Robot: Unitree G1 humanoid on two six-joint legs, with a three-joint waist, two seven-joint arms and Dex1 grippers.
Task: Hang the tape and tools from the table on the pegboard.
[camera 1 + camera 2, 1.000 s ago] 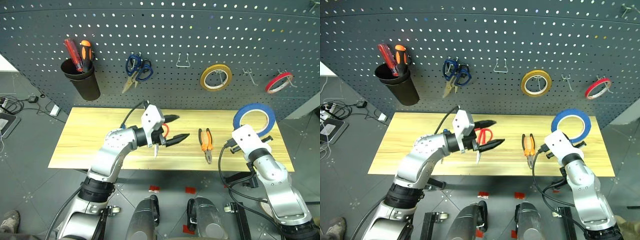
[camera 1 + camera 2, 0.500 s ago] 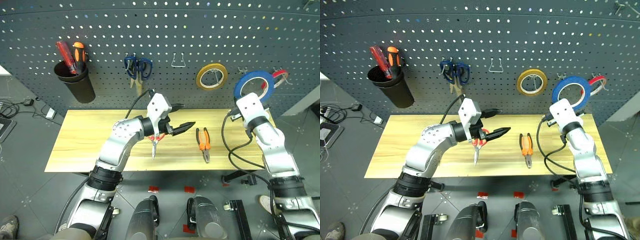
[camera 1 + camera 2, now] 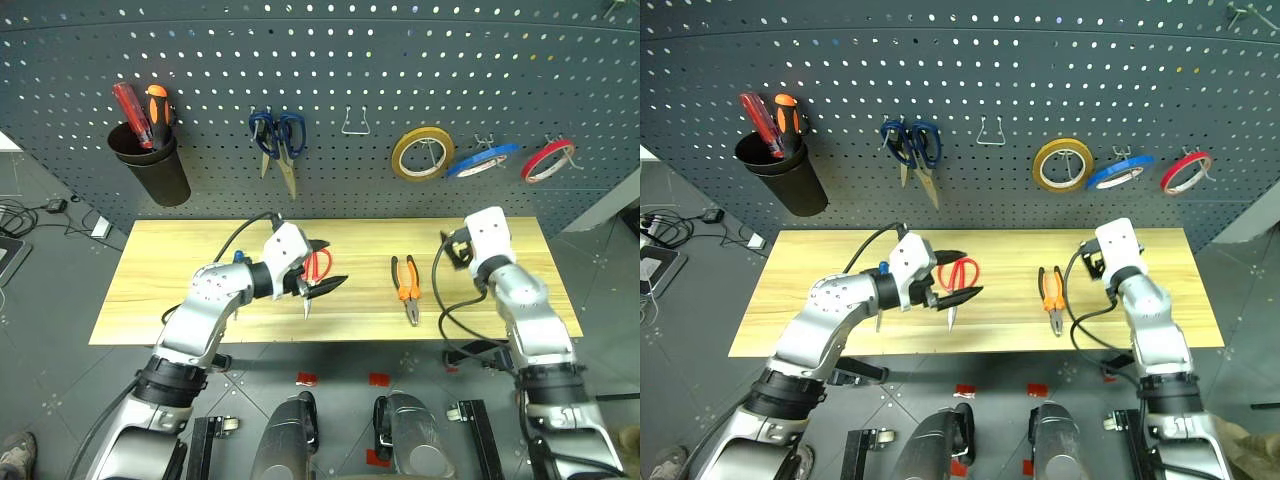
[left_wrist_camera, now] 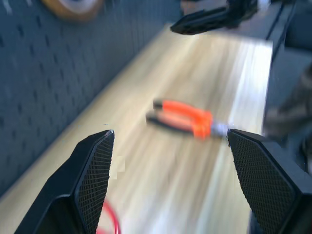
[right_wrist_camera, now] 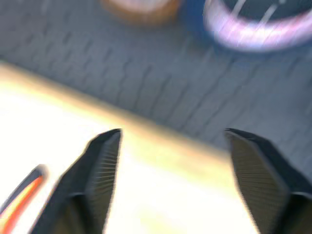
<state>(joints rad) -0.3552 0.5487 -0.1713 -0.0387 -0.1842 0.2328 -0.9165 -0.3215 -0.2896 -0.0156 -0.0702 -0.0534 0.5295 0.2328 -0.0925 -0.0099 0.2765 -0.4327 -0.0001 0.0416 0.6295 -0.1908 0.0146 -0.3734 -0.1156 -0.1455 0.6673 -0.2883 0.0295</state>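
- A black cup (image 3: 163, 170) was seen at the far left of the pegboard (image 3: 320, 60), with a red screwdriver (image 3: 128, 103) and an orange screwdriver (image 3: 158, 103) standing in it.
- Blue-handled scissors (image 3: 277, 140) were hung on a hook just to the right of the cup, blades pointing down.
- A bare metal hook (image 3: 352, 122) was seen next along the board.
- The left claw (image 3: 322, 268) was held well above the middle of the worktop (image 3: 170, 260), its two black fingers spread wide apart and nothing gripped between them.
- The red-handled scissors (image 3: 958, 278) were lying flat on the worktop well below the left claw's fingertips, not touched by them.
- A blue-handled screwdriver (image 3: 880, 300) was glimpsed on the worktop, mostly hidden by the left forearm.
- The orange-and-black pliers (image 3: 407, 286) were lying on the worktop between the two arms, jaws toward the near edge, apart from both claws.
- A yellow roll (image 3: 423, 153) was hung on the board above the pliers.
- The blue tape (image 3: 482, 160) was hung on a hook just right of the yellow roll, tilted.
- The right claw (image 5: 170, 146) was held above the worktop's right part, below the blue tape, fingers spread and empty.
- A thin red roll (image 3: 548, 160) was hung furthest right.
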